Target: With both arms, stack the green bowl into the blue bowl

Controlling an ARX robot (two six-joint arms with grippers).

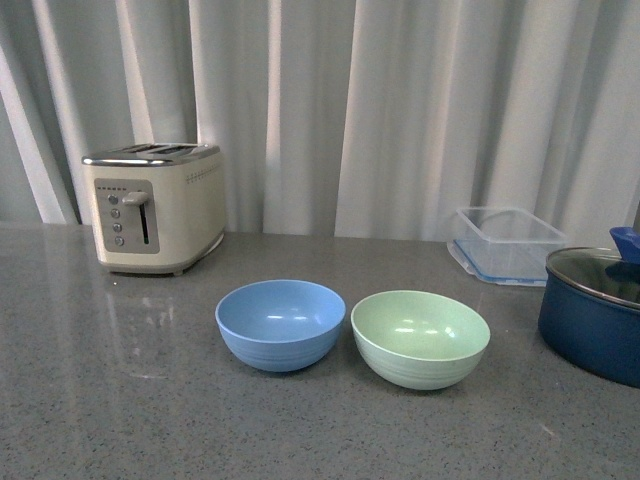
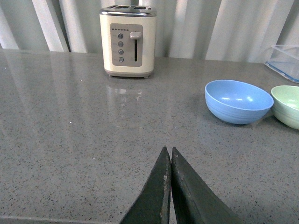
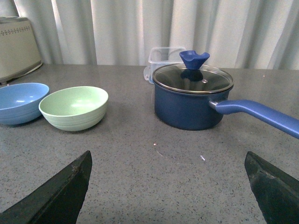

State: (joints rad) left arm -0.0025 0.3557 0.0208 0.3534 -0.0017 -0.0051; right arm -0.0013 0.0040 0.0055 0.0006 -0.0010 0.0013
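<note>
The blue bowl and the green bowl sit upright side by side on the grey counter, blue to the left, a small gap between them. Neither arm shows in the front view. My left gripper is shut and empty above the bare counter, well short of the blue bowl; the green bowl shows at the frame edge. My right gripper is wide open and empty, with the green bowl and the blue bowl ahead of one finger.
A cream toaster stands at the back left. A clear plastic container stands at the back right. A dark navy pot with a glass lid sits at the right; its long handle reaches toward the right gripper.
</note>
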